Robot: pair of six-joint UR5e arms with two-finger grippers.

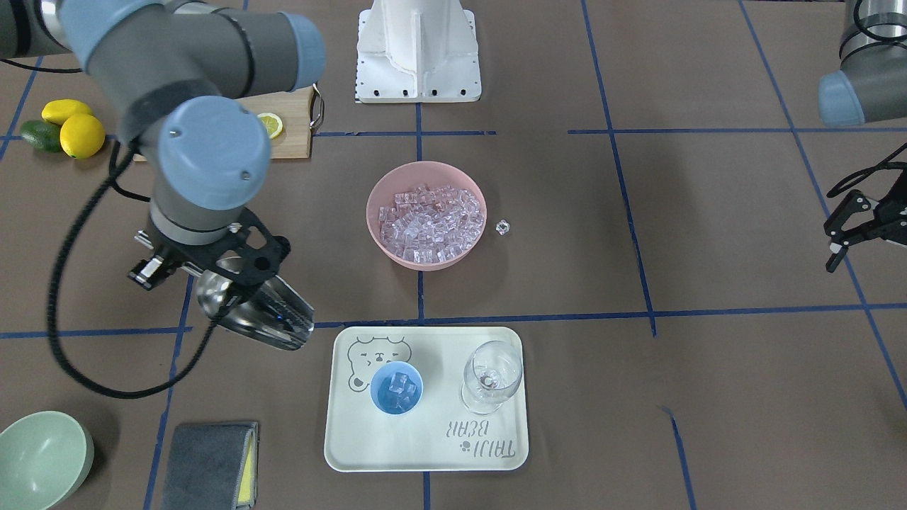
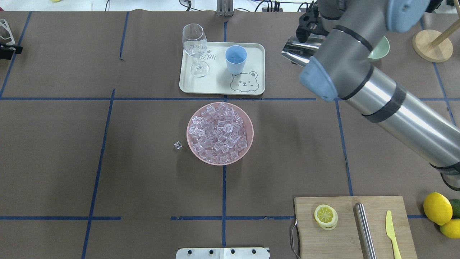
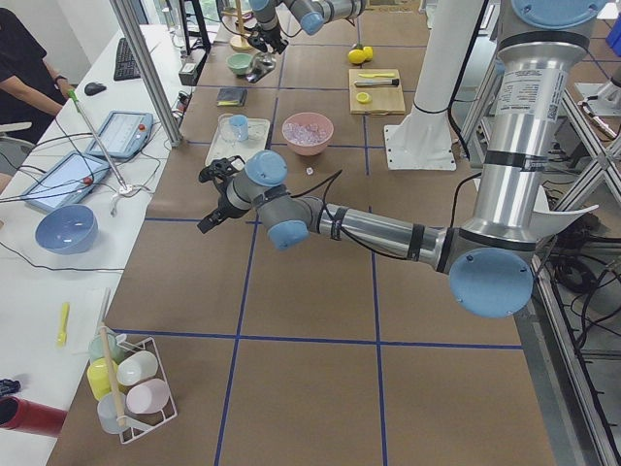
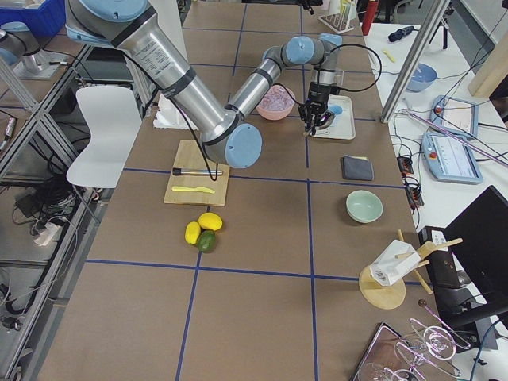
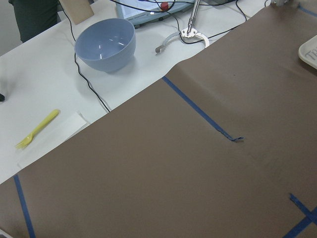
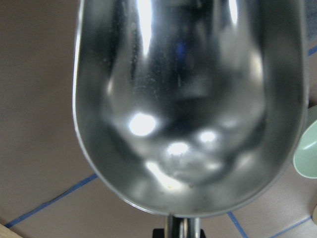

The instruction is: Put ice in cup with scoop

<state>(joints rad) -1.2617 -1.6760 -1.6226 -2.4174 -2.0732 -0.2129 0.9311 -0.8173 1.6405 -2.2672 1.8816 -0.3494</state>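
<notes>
My right gripper point(image 1: 225, 273) is shut on the rod handle of the steel scoop point(image 1: 258, 312), which hangs over the table beside the tray's corner. The scoop's trough point(image 6: 188, 99) is empty in the right wrist view. The light-blue cup point(image 1: 397, 387) stands on the cream tray point(image 1: 425, 446) and holds a few ice cubes. More ice point(image 1: 429, 221) fills the pink bowl point(image 1: 425, 166) at the table's middle. One loose cube point(image 1: 502, 227) lies beside the bowl. My left gripper point(image 1: 847, 237) is open and empty, far off to the side.
A clear wine glass point(image 1: 491, 375) stands on the tray next to the cup. A pale green bowl point(image 1: 42, 460) and a grey cloth point(image 1: 210, 465) lie near the scoop. A cutting board point(image 2: 354, 226) carries a lemon slice, a steel cylinder and a yellow knife; lemons point(image 1: 74, 127) lie beside it.
</notes>
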